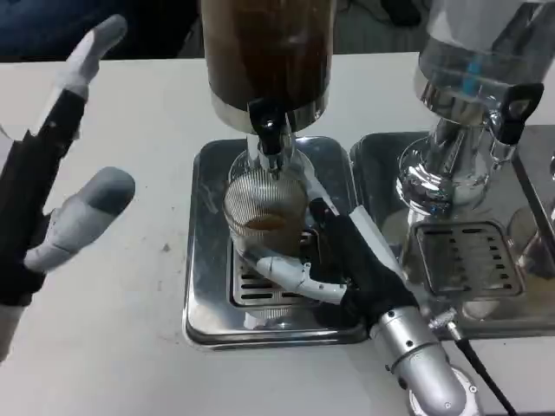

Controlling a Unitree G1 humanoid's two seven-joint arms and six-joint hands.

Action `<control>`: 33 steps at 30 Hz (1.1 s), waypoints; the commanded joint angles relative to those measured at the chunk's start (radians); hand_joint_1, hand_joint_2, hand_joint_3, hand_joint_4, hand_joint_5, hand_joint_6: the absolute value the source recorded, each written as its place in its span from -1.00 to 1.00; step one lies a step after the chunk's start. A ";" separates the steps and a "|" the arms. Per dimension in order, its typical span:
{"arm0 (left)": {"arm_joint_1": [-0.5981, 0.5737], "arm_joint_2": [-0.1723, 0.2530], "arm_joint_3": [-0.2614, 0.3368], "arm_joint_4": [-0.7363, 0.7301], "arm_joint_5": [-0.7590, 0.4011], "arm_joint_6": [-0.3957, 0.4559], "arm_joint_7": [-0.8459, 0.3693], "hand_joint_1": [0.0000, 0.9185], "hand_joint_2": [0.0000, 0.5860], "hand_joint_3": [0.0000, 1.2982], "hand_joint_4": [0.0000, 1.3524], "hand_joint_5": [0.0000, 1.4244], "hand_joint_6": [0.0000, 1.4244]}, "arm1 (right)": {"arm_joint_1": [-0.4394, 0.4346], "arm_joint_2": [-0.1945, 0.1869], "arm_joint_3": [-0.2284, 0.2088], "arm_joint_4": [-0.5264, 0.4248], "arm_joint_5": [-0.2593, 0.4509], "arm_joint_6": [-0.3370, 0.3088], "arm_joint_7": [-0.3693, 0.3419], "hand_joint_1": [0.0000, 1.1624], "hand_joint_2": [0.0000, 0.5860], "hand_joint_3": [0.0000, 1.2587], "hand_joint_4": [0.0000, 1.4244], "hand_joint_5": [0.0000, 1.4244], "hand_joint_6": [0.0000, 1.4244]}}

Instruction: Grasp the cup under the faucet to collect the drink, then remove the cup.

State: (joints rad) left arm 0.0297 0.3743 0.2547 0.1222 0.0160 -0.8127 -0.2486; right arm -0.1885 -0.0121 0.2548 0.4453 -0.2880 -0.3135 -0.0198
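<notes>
A clear ribbed cup (260,208) is held above the drip tray (208,251) directly under the black faucet (267,130) of the dark-drink dispenser (267,52). A little brown drink lies in the cup's bottom. My right hand (334,264) grips the cup from the right and front, with one white finger wrapped below it. My left hand (61,199) hovers over the table at the far left, fingers spread and holding nothing.
A second dispenser (473,95) with a clear tank stands on its own steel tray (460,269) at the right, close to my right forearm (421,355). White table (139,286) stretches between my left hand and the tray.
</notes>
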 commanded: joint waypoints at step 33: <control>0.164 0.071 -0.063 0.439 0.300 -0.075 0.304 -1.00 -0.57 -1.00 -1.00 -1.00 -1.00 | -0.081 0.035 -0.011 0.118 0.008 -0.010 -0.028 0.16 -0.29 -1.00 -1.00 -1.00 -1.00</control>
State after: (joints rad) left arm 0.1885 0.4304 0.2061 0.5557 0.3219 -0.8934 0.0439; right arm -0.2520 0.0071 0.2418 0.5446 -0.2838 -0.3136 -0.0379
